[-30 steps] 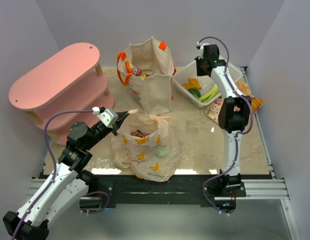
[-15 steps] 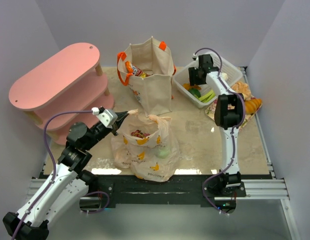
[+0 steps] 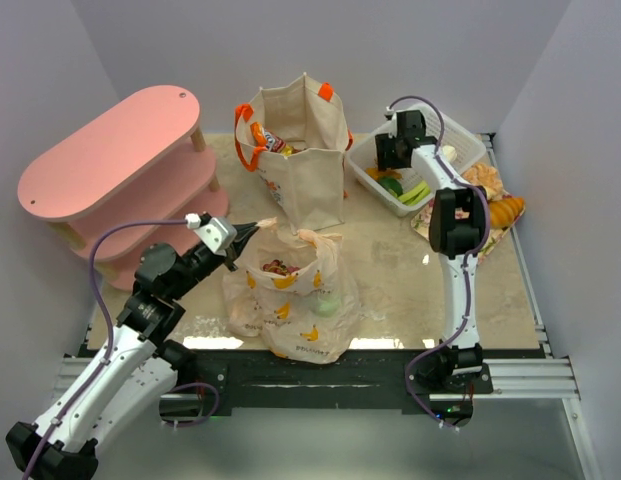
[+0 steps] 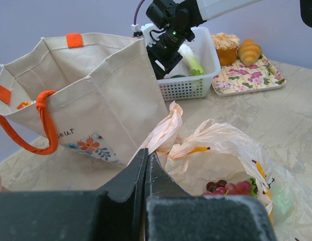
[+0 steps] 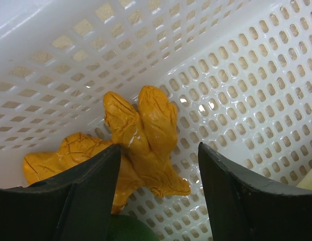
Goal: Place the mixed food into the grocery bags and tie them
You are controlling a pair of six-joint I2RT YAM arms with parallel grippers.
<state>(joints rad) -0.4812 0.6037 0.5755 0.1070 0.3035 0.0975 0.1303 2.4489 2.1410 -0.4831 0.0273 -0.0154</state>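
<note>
The thin peach plastic bag sits at the table's near middle with dark grapes inside. My left gripper is shut on the bag's twisted left handle, holding it up. The beige canvas tote stands behind it with a snack packet inside. My right gripper hangs open inside the white basket, its jaws on either side of crinkled orange pieces. A green round vegetable lies just below them. The leek lies in the same basket.
A pink three-tier shelf fills the left side. Golden bread rests on a floral mat at the right edge, beside the basket. Grey walls enclose the table on three sides.
My right arm has dropped from above the basket down into it, and its jaws have opened. The left arm and the plastic bag have not moved.
</note>
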